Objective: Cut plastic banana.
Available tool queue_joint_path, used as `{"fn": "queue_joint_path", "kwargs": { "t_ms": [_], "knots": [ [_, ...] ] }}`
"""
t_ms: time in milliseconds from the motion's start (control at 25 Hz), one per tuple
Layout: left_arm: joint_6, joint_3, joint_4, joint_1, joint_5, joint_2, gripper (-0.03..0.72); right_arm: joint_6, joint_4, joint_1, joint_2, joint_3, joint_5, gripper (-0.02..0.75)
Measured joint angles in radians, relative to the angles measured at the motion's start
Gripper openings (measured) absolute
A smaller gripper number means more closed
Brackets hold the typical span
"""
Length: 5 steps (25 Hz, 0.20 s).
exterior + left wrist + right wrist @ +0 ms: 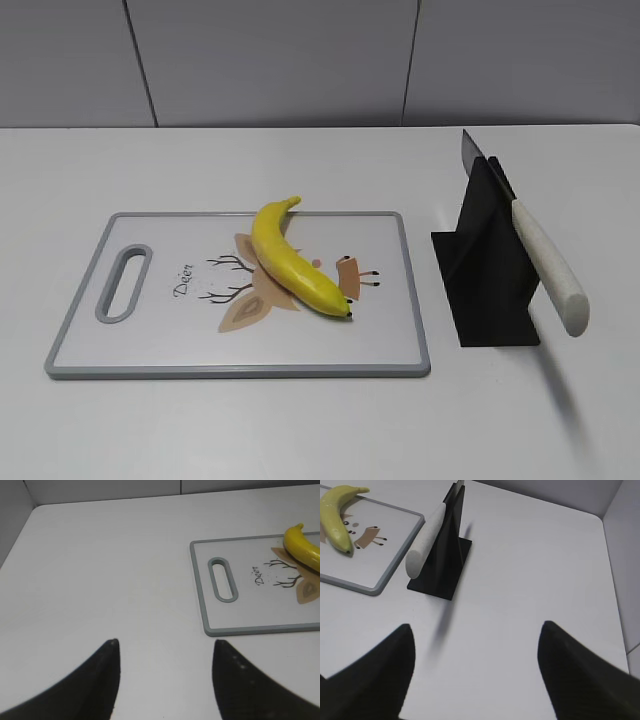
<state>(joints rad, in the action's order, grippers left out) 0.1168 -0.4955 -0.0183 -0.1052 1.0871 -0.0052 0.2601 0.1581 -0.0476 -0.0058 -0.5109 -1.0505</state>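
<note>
The yellow plastic banana (295, 262) lies whole on the white cutting board (140, 350), stem to the back, black tip to the front right. It also shows in the left wrist view (302, 547) and in the right wrist view (335, 517). A knife (545, 262) with a pale speckled handle rests slanted in a black stand (487, 290), right of the board. My left gripper (165, 647) is open and empty over bare table left of the board. My right gripper (477, 630) is open and empty, in front and to the right of the knife stand (445, 555). Neither gripper shows in the exterior view.
The board (250, 628) has a grey rim, a handle slot (222, 578) at its left end and a deer print. The table is white, with a grey wall behind it.
</note>
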Motion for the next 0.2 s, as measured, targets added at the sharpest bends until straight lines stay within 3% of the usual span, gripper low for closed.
{"fn": "queue_joint_path", "kwargs": {
  "t_ms": [200],
  "knots": [
    [0.000,0.000,0.000,0.000,0.000,0.000,0.572,0.000,0.000,0.000,0.000,0.000,0.000,0.594]
  ]
}}
